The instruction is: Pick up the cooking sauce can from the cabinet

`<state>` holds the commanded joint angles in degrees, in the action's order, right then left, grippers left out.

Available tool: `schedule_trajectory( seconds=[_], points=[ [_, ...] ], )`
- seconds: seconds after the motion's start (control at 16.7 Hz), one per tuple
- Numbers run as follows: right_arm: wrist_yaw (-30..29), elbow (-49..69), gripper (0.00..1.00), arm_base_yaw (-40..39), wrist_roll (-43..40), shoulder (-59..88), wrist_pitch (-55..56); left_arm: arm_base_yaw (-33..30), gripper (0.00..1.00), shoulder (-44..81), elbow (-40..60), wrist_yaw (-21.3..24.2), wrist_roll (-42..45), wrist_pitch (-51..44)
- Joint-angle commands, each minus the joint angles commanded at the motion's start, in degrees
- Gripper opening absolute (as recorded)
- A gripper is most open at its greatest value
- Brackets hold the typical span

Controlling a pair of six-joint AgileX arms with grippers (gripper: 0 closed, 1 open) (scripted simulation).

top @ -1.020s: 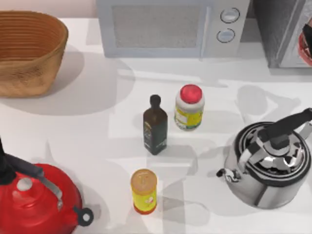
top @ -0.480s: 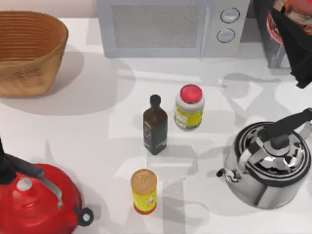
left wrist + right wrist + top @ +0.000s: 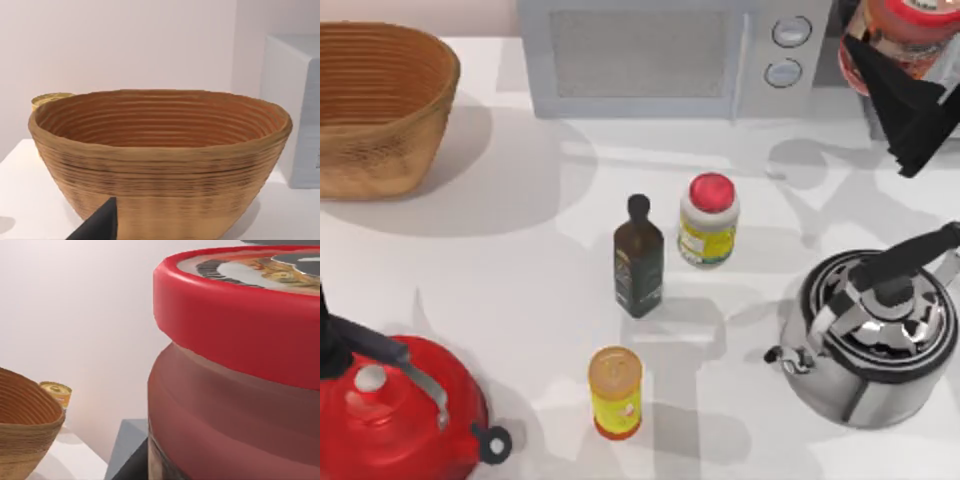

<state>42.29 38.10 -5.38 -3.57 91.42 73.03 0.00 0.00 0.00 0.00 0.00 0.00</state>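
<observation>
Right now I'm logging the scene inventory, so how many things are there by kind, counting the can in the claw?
Kettles: 2 (glossy red kettle, shiny steel kettle)
Cans and jars: 4 (red-topped cooking sauce can, white red-capped jar, yellow orange-topped can, yellow can behind the basket)
Bottles: 1 (dark glass bottle)
Baskets: 1 (woven wicker basket)
Microwaves: 1 (light grey microwave)
Total: 9

A woven basket (image 3: pixel 375 105) sits at the counter's (image 3: pixel 500 270) far left corner, a grey microwave (image 3: pixel 670 55) along the far edge. Mid-counter stand a dark bottle (image 3: pixel 638 258) and white jar (image 3: pixel 708 220), close together; a yellow can (image 3: pixel 616 392) stands nearer the front edge. A red kettle (image 3: pixel 395 415) occupies the front left corner, a steel kettle (image 3: pixel 875 335) the right side.
</observation>
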Motion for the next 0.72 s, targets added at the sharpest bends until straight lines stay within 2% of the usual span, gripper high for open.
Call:
schedule_trajectory(
  seconds=[0.72],
  points=[
    [5.5, 1.4, 0.00, 4.6, 2.5, 20.8, 10.9, 0.0, 1.00, 0.0, 0.0, 0.0, 0.0, 0.0]
  ],
)
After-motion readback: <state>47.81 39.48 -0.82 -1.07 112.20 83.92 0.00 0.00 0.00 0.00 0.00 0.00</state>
